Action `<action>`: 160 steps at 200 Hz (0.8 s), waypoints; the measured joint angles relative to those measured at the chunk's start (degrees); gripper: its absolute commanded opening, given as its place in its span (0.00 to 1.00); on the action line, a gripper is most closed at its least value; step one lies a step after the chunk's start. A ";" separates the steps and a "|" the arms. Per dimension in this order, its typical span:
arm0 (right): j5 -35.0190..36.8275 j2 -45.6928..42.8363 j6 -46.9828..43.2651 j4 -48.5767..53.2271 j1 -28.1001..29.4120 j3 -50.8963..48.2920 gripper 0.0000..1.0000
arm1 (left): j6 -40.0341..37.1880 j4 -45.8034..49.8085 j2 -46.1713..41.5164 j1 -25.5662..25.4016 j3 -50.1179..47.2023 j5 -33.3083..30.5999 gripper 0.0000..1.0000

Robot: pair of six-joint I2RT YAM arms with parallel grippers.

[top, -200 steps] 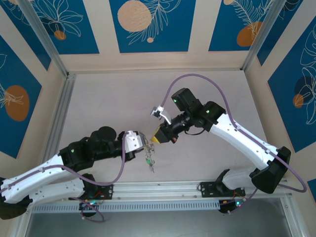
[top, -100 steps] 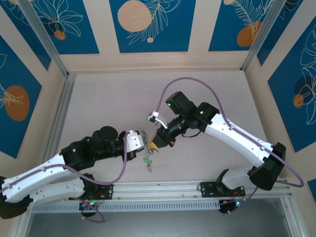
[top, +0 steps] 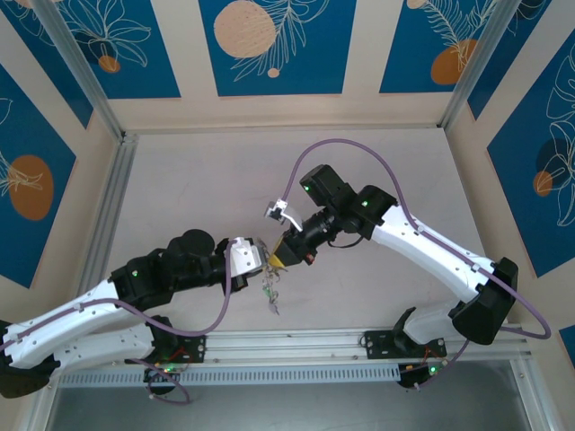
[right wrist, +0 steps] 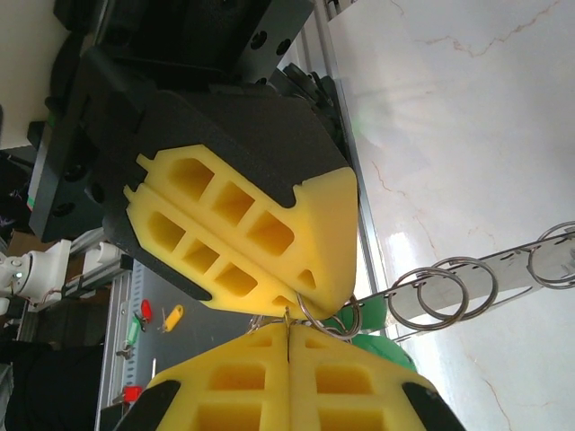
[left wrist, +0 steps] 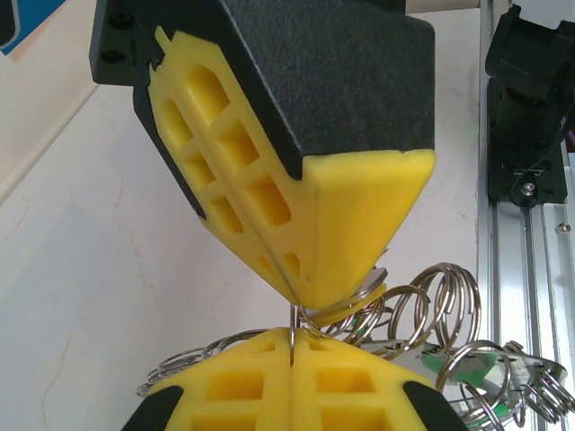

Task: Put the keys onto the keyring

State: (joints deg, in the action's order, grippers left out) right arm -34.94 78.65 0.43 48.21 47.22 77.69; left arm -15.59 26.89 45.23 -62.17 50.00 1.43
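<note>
Left hand pinched the keyring and right hand a key, tips almost meeting; an uneven pull might have freed it.

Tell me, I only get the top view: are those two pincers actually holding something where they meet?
Observer: Yes. From the left wrist, the left pincer is shut on the thin wire of the keyring.
Operator: And the other one?
Observer: The right pincer is shut too, nipping a key close by the left tips.
Operator: Any keys there?
Observer: A green key head sits low, right of both tips.
</note>
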 measured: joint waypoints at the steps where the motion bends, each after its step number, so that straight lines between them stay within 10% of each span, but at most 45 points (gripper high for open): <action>1: 0.00 0.00 0.02 0.00 0.00 0.00 0.00 | 0.00 -0.02 0.00 0.00 0.00 0.00 0.00; 160: 2.01 1.99 -0.04 2.40 -0.79 1.07 0.00 | 0.02 0.55 -0.17 0.02 -0.68 -0.02 0.00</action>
State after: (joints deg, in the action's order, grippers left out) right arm -32.93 80.64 0.38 50.61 46.44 78.76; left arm -15.57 27.44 45.06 -62.15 49.32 1.41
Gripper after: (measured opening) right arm 0.049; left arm 0.041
